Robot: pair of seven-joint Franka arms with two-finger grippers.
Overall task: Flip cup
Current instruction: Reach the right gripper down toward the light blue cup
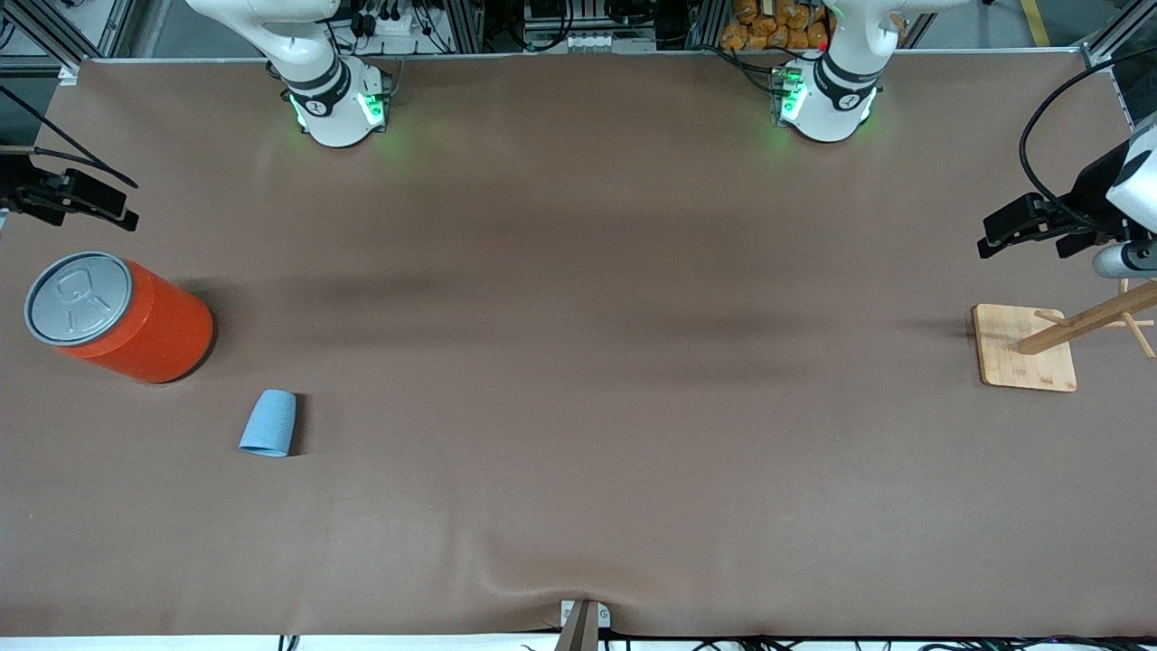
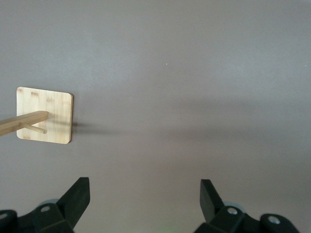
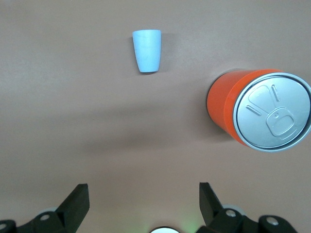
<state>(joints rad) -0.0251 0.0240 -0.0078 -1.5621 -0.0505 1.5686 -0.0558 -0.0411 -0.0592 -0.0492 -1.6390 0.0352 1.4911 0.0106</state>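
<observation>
A small light-blue cup (image 1: 268, 423) lies on its side on the brown table (image 1: 578, 362), near the orange can (image 1: 122, 316) toward the right arm's end and closer to the front camera than it. Both grippers hang with jaws spread wide and empty: the right gripper (image 3: 143, 206) over bare cloth near the can, the left gripper (image 2: 145, 204), waiting, near the wooden stand (image 1: 1026, 348). The thin plastic cup looks light and slippery; a gentle pinch across its tapered wall seems the best hold.
</observation>
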